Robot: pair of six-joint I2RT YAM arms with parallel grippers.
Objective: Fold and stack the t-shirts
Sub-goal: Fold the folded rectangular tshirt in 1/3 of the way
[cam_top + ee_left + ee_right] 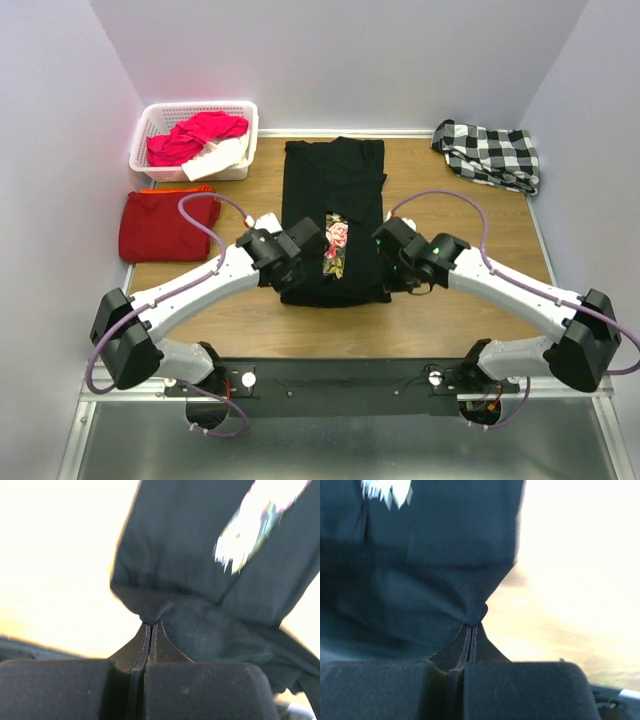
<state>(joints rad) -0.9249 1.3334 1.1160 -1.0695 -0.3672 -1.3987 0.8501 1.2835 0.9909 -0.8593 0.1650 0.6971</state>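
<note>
The black t-shirt lies folded into a long strip at the middle of the table, with a band of its rose print showing near the front. My left gripper is shut on the shirt's near left edge; in the left wrist view the fingertips pinch a bunched black hem. On the near right edge my right gripper is shut, its tips clamping black cloth. The dark-red t-shirt lies folded at the table's left edge.
A white basket with pink and white clothes stands at the back left. At the back right lies a black-and-white checked cloth. Grey walls close in the table on three sides.
</note>
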